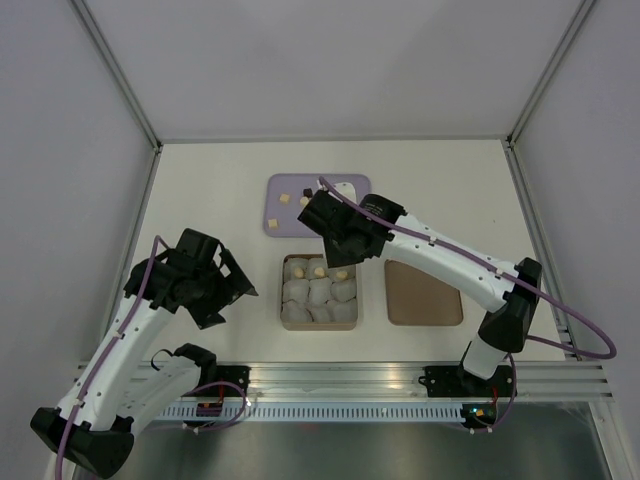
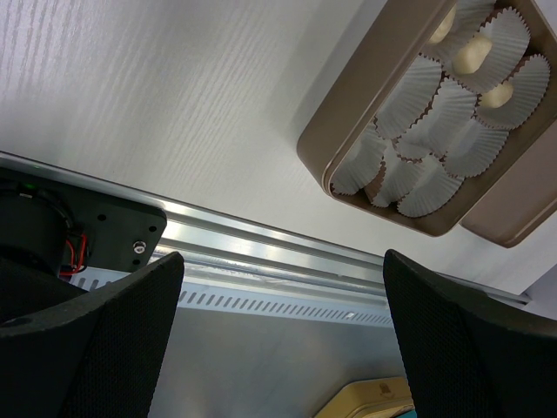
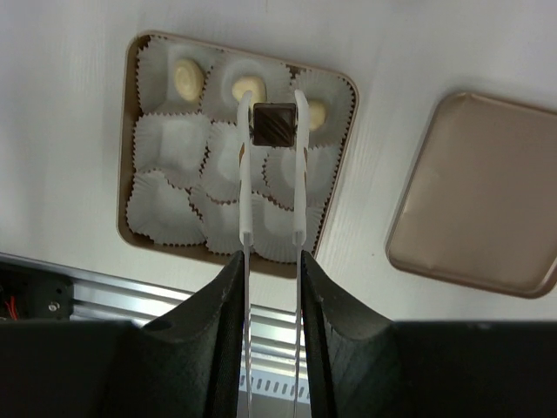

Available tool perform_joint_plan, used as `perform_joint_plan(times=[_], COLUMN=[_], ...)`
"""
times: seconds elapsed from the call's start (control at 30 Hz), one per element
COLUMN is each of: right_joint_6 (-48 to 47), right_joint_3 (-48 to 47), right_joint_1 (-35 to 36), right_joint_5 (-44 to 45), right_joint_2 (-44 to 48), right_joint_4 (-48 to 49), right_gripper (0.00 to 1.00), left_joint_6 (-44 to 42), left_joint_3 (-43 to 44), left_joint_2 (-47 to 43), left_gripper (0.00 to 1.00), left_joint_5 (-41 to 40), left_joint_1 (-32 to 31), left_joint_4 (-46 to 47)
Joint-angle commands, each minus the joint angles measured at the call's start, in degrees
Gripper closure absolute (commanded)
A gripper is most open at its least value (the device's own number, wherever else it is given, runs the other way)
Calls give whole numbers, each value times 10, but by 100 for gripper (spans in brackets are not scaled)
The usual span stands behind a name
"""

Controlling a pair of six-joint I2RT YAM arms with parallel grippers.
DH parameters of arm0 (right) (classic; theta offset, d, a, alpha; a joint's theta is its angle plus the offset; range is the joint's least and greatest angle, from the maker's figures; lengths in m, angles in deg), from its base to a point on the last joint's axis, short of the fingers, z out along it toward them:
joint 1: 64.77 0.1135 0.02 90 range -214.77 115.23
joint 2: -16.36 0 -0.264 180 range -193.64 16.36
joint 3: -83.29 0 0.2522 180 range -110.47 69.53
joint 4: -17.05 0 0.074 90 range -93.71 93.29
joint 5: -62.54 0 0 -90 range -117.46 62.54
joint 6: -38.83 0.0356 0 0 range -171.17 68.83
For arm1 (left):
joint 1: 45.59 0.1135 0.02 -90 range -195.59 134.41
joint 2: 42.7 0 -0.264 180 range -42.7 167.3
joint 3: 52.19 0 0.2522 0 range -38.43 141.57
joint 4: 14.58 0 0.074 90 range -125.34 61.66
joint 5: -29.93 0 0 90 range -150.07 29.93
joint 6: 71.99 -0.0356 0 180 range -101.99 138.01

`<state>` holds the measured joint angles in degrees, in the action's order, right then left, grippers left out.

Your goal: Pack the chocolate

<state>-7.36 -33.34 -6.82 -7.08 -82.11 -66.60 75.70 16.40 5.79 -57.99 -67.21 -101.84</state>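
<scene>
dark chocolate piece (image 3: pixel 274 124) sits pinched between the right gripper's (image 3: pixel 273 111) nearly closed fingers (image 3: pixel 246 174), above the box (image 3: pixel 127 174); lower it squarely into an empty paper cup (image 3: pixel 170 139) before releasing, sparing the crinkled rims.

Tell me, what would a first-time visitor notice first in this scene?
Most striking is the right gripper, shut on thin white tongs that pinch a dark chocolate above a tan box of white paper cups at the table's middle. Three pale chocolates sit in the box's far row of cups. The left gripper hangs open and empty to the box's left.
</scene>
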Motion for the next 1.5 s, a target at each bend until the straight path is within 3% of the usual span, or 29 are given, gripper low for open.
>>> perform_joint_plan(times=[0.0,0.47,1.47], right_joint_6=[36,53,44], right_joint_3=[25,122,149], right_joint_1=[15,46,52], right_joint_5=[-5,-22,5], right_joint_2=[34,63,12], right_joint_4=[-24,8,46], right_gripper=[95,95,95], left_joint_6=[8,9,15], left_joint_3=[20,14,7], left_joint_2=[-1,-14,-22], left_gripper=[1,0,0], left_joint_5=[19,13,9], left_joint_1=[-2,-3,-2], left_joint_4=[5,-2,-9])
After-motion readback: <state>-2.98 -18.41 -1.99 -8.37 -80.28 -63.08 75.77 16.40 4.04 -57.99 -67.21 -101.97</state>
